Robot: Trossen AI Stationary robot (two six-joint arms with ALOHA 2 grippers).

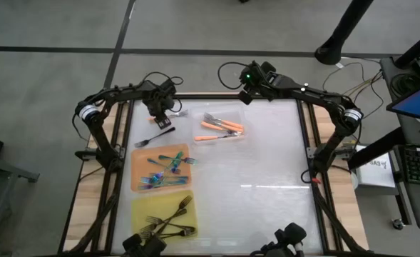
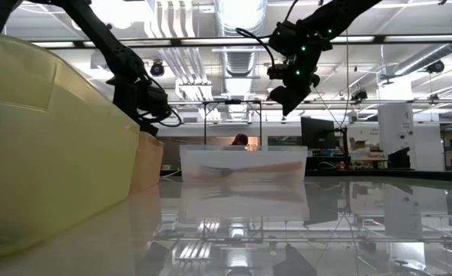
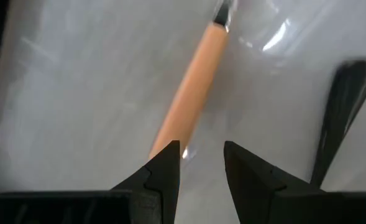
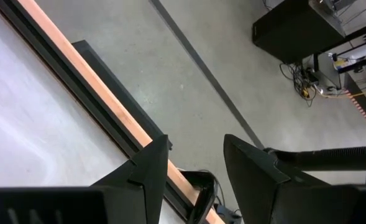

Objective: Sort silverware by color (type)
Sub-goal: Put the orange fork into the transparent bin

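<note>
No legible text anywhere

A glossy, smooth white table top (image 1: 267,157) is seen, with ceiling lights mirrored in it. It is edged by strips of pale bare wood (image 1: 341,193). The tray (image 1: 220,118) at 12 o'clock is made of clear plastic. A matt, smooth orange fork handle (image 3: 192,87) is shown. The fingers (image 3: 164,171) beside it are of matt black plastic.

Orange fork (image 3: 192,87) tines cut off — black fork (image 3: 341,112) blurred.
</note>
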